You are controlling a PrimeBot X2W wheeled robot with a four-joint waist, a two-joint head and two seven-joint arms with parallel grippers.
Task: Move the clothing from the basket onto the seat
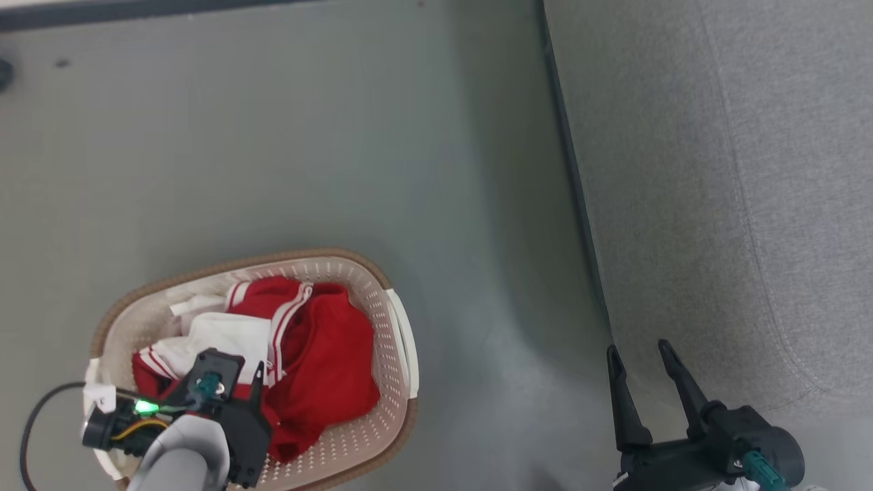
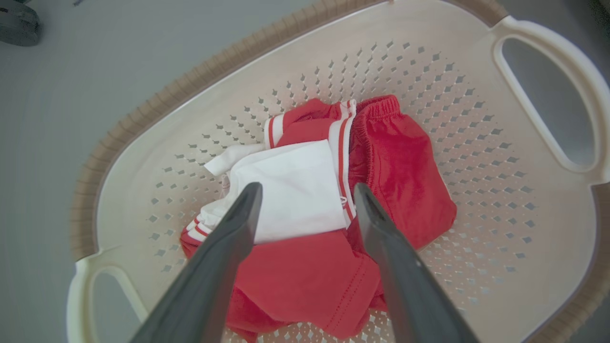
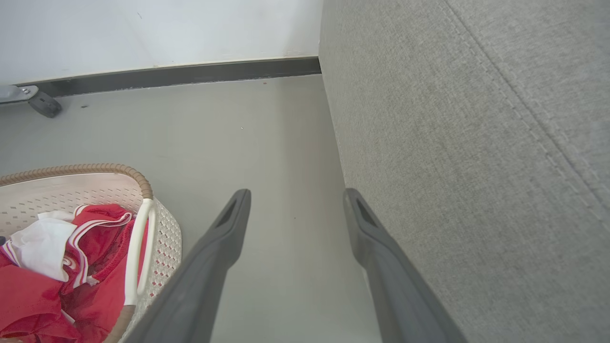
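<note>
The basket (image 1: 382,281), cream with a brown rim, stands on the floor at the lower left. Inside lies the clothing (image 1: 324,361), a crumpled red heap with white stripes and a white panel. In the left wrist view my left gripper (image 2: 307,188) hangs open just above the clothing (image 2: 400,162), its fingers straddling the white panel, with nothing between them and the basket's wall (image 2: 429,71) all around. My right gripper (image 1: 638,346) is open and empty at the front edge of the grey seat (image 1: 716,204). In the right wrist view the seat (image 3: 452,143) lies right of the right gripper (image 3: 296,192) and the basket (image 3: 95,169) to its left.
Bare grey floor (image 1: 477,273) separates basket and seat. A dark baseboard (image 3: 190,74) runs along the white wall behind. A caster wheel (image 3: 45,105) sits by the wall at far left. A black cable (image 1: 31,423) loops from my left wrist.
</note>
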